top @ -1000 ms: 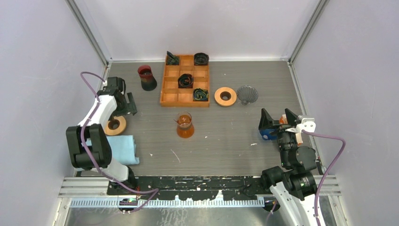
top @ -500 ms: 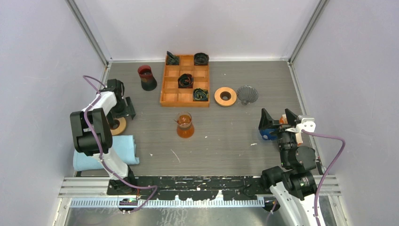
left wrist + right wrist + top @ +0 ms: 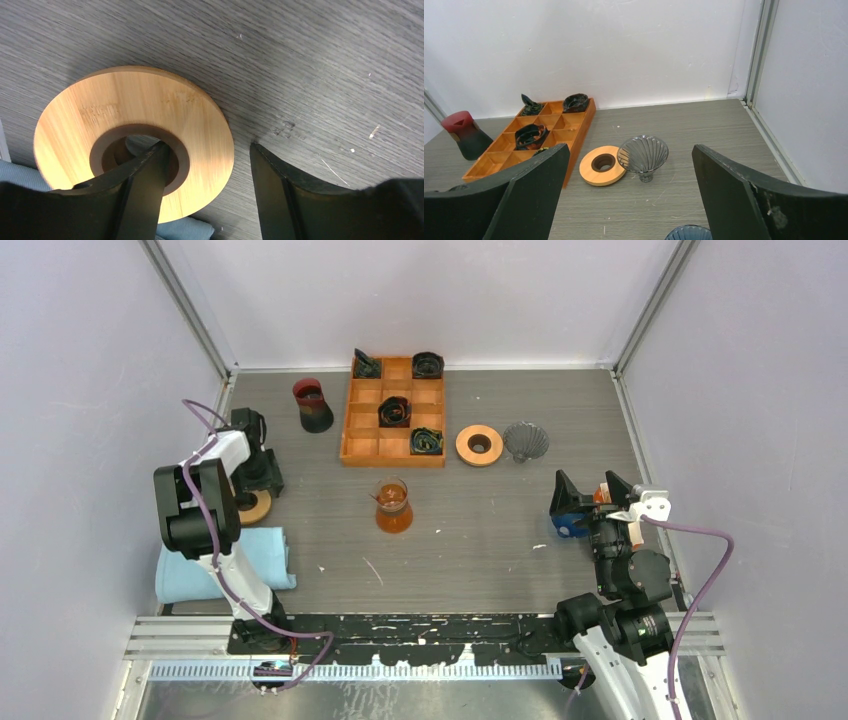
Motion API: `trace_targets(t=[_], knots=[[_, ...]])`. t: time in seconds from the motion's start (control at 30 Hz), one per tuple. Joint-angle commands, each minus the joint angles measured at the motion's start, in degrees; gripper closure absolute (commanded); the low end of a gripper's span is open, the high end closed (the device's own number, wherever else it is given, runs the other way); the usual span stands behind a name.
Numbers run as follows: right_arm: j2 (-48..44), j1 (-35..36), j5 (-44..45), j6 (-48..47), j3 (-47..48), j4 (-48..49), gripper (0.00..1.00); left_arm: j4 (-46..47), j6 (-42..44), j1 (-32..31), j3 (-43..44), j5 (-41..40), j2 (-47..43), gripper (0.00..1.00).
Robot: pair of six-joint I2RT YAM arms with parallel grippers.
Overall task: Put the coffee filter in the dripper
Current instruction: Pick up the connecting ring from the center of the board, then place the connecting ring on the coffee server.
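A grey ribbed glass dripper stands upright at the back right, next to a wooden ring; both show in the right wrist view, dripper and ring. I cannot pick out a coffee filter. My left gripper is open over a second wooden ring. In the left wrist view the gripper has one finger in this ring's hole and one outside its rim. My right gripper is open and empty, above a blue ribbed dripper.
A wooden compartment tray with dark bundles sits at the back middle. A red and black cup stands to its left. A glass carafe stands mid-table. A blue cloth lies at the near left.
My left arm has swung in and its gripper has come down onto the left wooden ring. The right arm has not moved.
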Motion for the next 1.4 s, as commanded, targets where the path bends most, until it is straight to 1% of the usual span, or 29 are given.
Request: trace_targets(t=[0.0,0.13,0.27,0.37,0.67,0.9,1.0,1.2,1.37], knots=[[-0.77,0.34,0.54,0.43,0.33,2.53,0.0,1.07,0.69,0.31,1.98,1.87,-0.08,0.42],[-1.06,0.33,0.36,0.45,0.33,2.46,0.0,0.91,0.86,0.31,1.87,3.25,-1.58,0.55],[-1.0,0.32,0.0,0.45,0.35,2.53,0.0,0.5,0.81,0.23,1.84,4.74,-3.13,0.63],[-0.99,0.36,-0.12,0.43,0.48,2.43,0.0,0.15,0.81,0.18,1.83,5.81,-4.81,0.67],[-0.78,0.33,-0.9,0.36,0.6,2.29,0.0,-1.78,1.05,-1.07,1.94,8.87,-10.14,0.73],[-0.64,0.37,-1.45,0.31,0.67,2.11,0.0,-5.95,1.32,-5.39,4.23,11.23,-14.21,0.74],[-0.5,0.33,-1.57,0.4,0.71,2.09,0.0,-7.06,0.91,-7.24,4.5,13.63,-16.74,0.74],[-0.58,0.32,-1.5,0.44,0.79,2.0,0.0,-11.53,-0.27,-13.09,6.28,17.46,-20.8,0.74],[-0.31,0.39,-1.2,0.36,0.77,1.96,0.0,-16.25,-0.8,-20.43,10.35,18.56,-21.94,0.74]])
